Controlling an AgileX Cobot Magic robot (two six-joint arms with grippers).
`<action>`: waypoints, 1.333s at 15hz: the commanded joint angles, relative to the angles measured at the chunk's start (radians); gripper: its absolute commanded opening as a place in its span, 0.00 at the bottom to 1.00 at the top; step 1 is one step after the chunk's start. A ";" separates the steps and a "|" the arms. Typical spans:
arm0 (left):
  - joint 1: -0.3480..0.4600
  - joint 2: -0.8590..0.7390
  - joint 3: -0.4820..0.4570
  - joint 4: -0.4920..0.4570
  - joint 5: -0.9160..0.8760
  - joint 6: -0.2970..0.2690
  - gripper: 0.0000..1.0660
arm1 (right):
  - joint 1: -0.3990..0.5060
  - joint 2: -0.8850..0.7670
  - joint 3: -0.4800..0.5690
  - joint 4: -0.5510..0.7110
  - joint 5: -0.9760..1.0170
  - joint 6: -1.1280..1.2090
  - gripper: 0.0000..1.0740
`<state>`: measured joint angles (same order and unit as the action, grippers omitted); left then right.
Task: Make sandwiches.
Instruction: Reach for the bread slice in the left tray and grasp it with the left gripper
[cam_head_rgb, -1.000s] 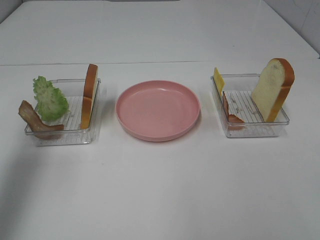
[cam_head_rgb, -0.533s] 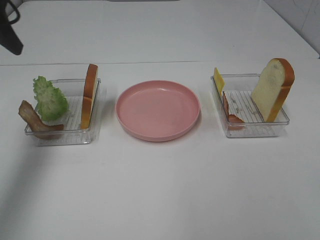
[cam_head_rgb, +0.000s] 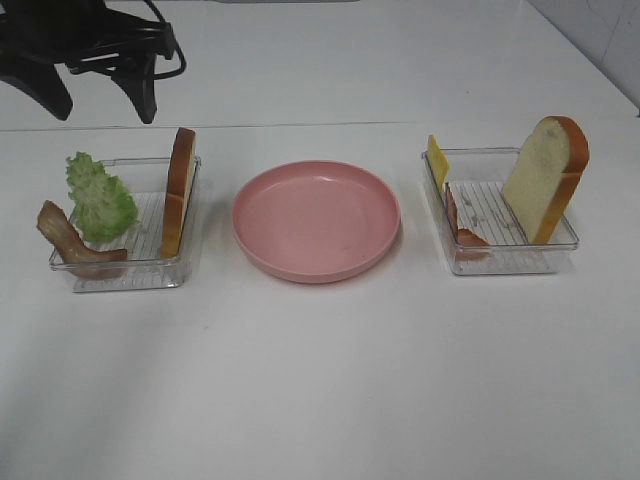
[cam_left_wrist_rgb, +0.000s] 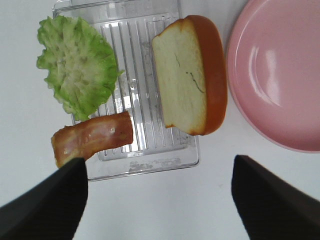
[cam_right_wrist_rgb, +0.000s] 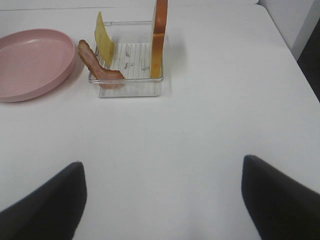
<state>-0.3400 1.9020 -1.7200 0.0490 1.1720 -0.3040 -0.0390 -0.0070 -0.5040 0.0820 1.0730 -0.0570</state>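
No sandwiches are in view, only loose parts. The left clear tray (cam_head_rgb: 125, 280) holds green lettuce (cam_head_rgb: 100, 197), a bacon strip (cam_head_rgb: 72, 243) and an upright bread slice (cam_head_rgb: 178, 190). My left gripper (cam_head_rgb: 98, 100) hovers open above the tray's far side, holding nothing. From the left wrist, the lettuce (cam_left_wrist_rgb: 77, 70), bacon (cam_left_wrist_rgb: 92, 137) and bread (cam_left_wrist_rgb: 187, 75) lie past the open gripper (cam_left_wrist_rgb: 160, 200). The right tray (cam_head_rgb: 505, 262) holds cheese (cam_head_rgb: 437, 160), a reddish strip (cam_head_rgb: 462, 225) and bread (cam_head_rgb: 546, 178). My right gripper (cam_right_wrist_rgb: 162, 200) is open over bare table, well short of that tray (cam_right_wrist_rgb: 127, 89).
An empty round pink plate (cam_head_rgb: 316, 220) sits between the two trays. It also shows beside the bread in the left wrist view, plate (cam_left_wrist_rgb: 280, 75), and beside the right tray in the right wrist view, plate (cam_right_wrist_rgb: 30, 60). White table lies all around.
My left gripper has come into the exterior view from the top left and moved right, now above the far side of the left tray. The food and trays have not moved.
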 joint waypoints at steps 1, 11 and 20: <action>-0.052 0.064 -0.060 0.027 0.035 -0.036 0.71 | -0.006 -0.013 0.000 0.002 -0.012 -0.007 0.75; -0.067 0.259 -0.164 0.027 -0.045 -0.040 0.71 | -0.006 -0.013 0.000 0.002 -0.012 -0.007 0.75; -0.063 0.315 -0.164 0.027 -0.101 -0.040 0.44 | -0.006 -0.013 0.000 0.002 -0.012 -0.007 0.75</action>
<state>-0.4040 2.2210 -1.8820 0.0690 1.0740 -0.3340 -0.0390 -0.0070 -0.5040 0.0820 1.0730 -0.0570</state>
